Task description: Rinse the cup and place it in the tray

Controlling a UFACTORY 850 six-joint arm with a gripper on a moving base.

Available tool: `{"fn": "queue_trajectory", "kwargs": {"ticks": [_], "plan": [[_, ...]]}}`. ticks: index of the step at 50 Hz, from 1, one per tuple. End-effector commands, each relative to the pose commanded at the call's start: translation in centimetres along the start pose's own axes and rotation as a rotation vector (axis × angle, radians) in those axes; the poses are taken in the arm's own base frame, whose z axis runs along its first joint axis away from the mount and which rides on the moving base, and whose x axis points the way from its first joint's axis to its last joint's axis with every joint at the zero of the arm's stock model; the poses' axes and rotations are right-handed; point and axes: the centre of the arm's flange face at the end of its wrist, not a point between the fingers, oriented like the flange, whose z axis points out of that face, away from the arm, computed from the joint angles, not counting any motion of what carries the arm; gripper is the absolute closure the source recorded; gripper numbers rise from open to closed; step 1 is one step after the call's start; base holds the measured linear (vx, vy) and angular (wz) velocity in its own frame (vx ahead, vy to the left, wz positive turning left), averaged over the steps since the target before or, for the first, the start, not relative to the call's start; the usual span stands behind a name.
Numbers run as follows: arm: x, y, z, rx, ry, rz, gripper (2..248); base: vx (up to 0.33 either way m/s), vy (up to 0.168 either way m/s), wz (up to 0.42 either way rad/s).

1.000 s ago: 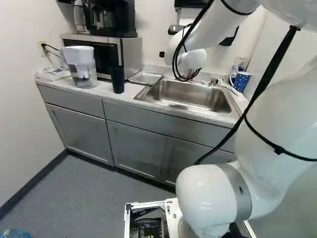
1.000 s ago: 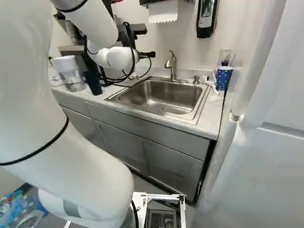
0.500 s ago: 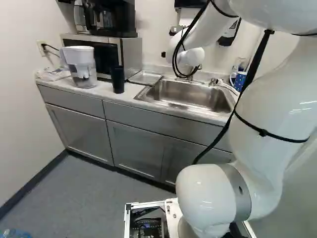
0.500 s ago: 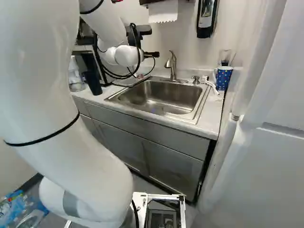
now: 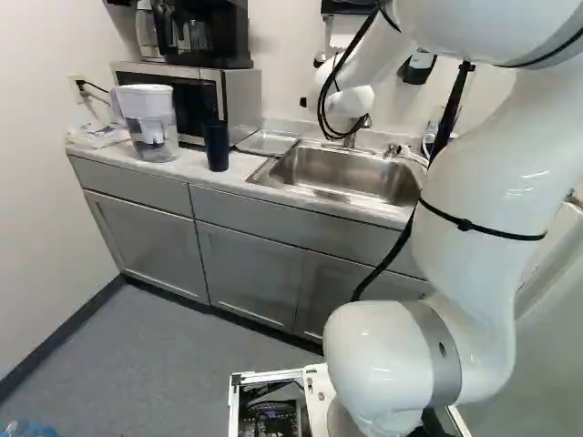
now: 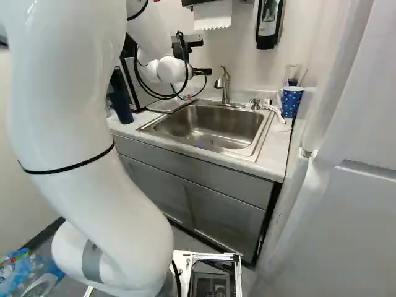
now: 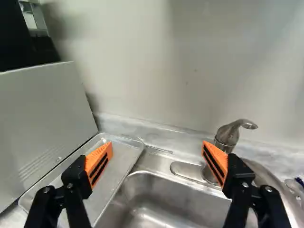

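Observation:
In the right base view the gripper shows only as a black part beyond the white wrist, left of the faucet, its fingertips hidden. Seen from the wrist, the gripper is wide open with nothing between its orange pads, facing the wall. Below and past one finger lies the shallow metal tray, bare, beside the sink. A dark cup stands upright on the counter, left of the tray in the left base view. A blue dotted cup stands right of the sink.
The faucet rises behind the sink, near the other finger. A microwave borders the tray. A water pitcher stands left of the dark cup in the left base view. A soap dispenser hangs on the wall.
My arm's large links have swung left in the left base view and right in the right base view. The wrist has shifted slightly toward the faucet in the right base view. Base and cups have not moved.

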Motion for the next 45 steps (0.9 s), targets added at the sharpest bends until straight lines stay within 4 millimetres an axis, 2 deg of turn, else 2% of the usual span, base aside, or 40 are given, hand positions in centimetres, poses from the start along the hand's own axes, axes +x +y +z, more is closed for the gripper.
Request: {"fn": "queue_trajectory", "kwargs": {"ticks": [37,45], "plan": [[3.3,1.4,0.1,-0.023,-0.010,0.004,3,0.000,0.000,0.000],[3.4,1.8,0.1,-0.030,-0.035,0.006,3,0.000,0.000,0.000]]}}
